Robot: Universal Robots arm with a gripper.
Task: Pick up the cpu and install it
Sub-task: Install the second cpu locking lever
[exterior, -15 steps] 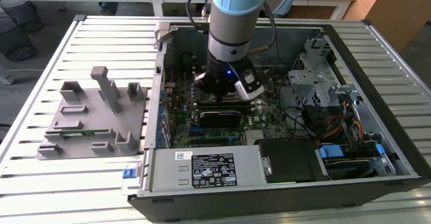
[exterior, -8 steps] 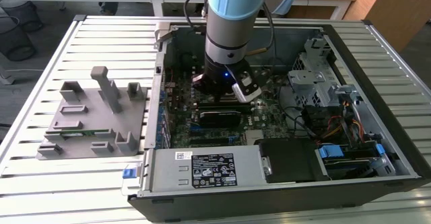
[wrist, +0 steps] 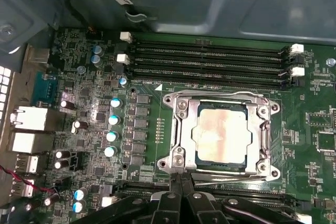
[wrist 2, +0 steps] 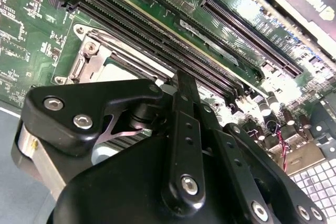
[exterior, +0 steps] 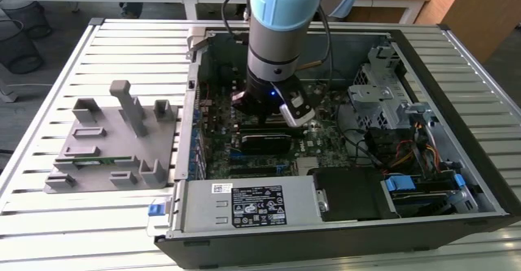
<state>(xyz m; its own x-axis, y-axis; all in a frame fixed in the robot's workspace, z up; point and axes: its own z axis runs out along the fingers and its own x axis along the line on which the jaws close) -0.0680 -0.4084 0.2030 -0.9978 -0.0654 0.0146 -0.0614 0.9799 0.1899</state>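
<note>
The cpu point(wrist: 220, 136) sits in its socket point(wrist: 181, 145), centre-right of the first wrist view; the tool point(wrist: 181, 195), pressed together and empty, hovers beside it; a bump could likely unseat it.

grey fixture point(exterior: 110, 143) beside open computer case point(exterior: 456, 161).

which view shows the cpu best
The first wrist view: the cpu lies face up in its socket frame, whole top visible. In the second wrist view the gripper covers most of the socket. In the exterior view the arm stands before that spot.
</note>
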